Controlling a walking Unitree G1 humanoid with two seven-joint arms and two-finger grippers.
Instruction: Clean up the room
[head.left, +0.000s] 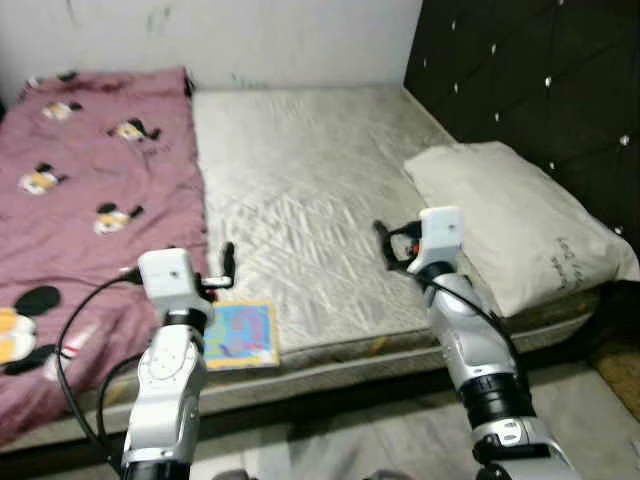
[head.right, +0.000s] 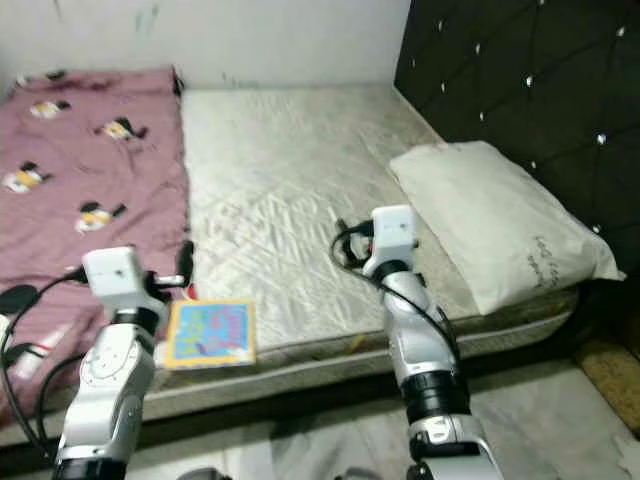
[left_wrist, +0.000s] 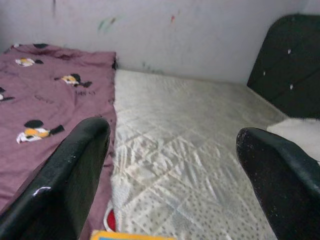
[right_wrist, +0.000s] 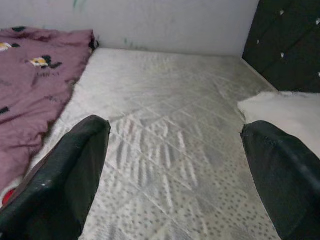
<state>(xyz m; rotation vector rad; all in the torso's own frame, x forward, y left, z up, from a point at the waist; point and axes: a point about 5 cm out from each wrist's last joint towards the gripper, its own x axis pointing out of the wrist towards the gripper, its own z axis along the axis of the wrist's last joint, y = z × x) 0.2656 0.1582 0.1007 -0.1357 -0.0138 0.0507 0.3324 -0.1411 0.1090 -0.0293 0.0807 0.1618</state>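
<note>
Now | blanket (head.left: 80, 180) over bed's left half | left gripper (head.left: 222, 268) fingers apart, empty, just above book (head.left: 240, 335) on mattress (head.left: 300, 190) front edge, nearer arm | right gripper (head.left: 392, 245) fingers apart, empty, beside pillow (head.left: 515, 225)

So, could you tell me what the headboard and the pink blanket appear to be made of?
The headboard looks like dark padded fabric or leatherette, diamond-tufted with shiny studs. The pink blanket looks like soft matte woven cloth, wrinkled and printed with cartoon figures.
</note>
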